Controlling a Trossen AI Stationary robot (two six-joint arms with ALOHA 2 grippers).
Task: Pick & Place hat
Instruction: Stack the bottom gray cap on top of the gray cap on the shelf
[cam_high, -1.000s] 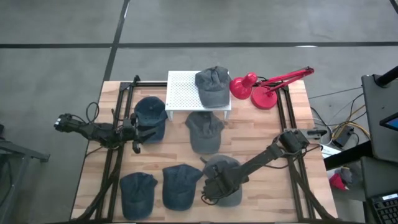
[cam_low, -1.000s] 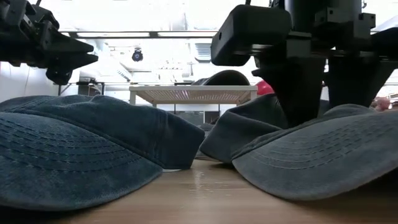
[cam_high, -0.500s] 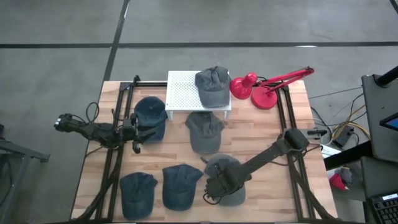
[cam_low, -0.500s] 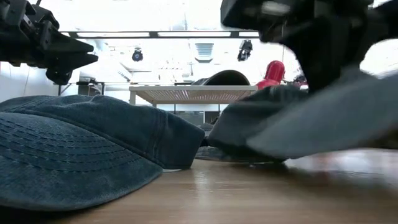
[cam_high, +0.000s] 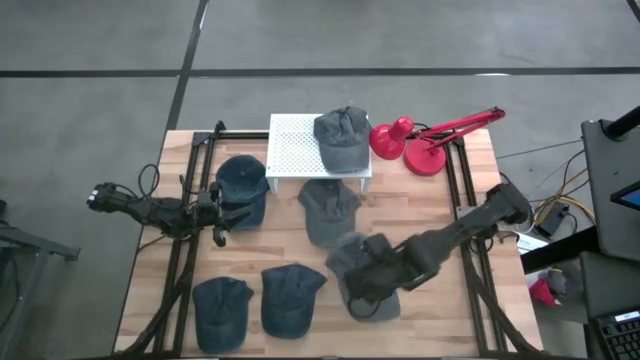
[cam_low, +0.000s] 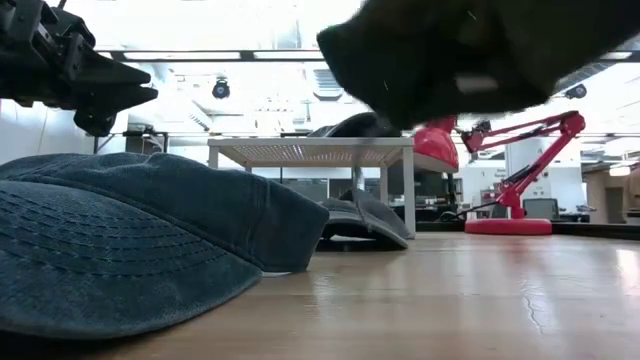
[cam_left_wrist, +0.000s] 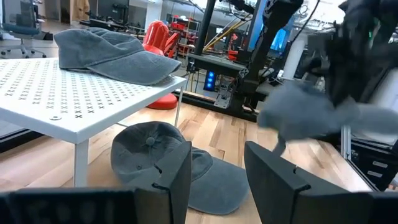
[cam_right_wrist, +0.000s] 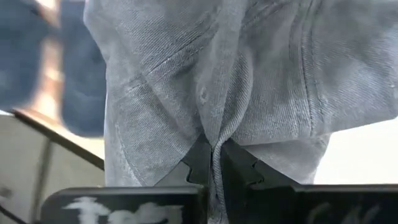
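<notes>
A grey hat hangs above the table's near middle, with my right gripper shut on it. In the low view this hat fills the upper right, clear of the wood. My left gripper stands open at the left side, beside a blue hat and touching nothing. In the left wrist view its fingers are parted. A second grey hat lies on the white rack. A third grey hat rests on the table before the rack. My right gripper pinches a gathered fold of the grey hat's crown between its two fingers. The fingers come from above, slanting in from the table's right side. The hat is lifted clear of the table and hangs below the fingers.
Two blue hats lie along the near edge; one blue hat fills the low view's foreground. A red desk lamp stands at the far right, next to the rack. Bare wood shows at the near right.
My right gripper has taken hold of the grey hat near the table's near edge and risen with it, drifting toward the right and far side. The hat, which lay flat on the wood, now hangs bunched and clear of the table.
</notes>
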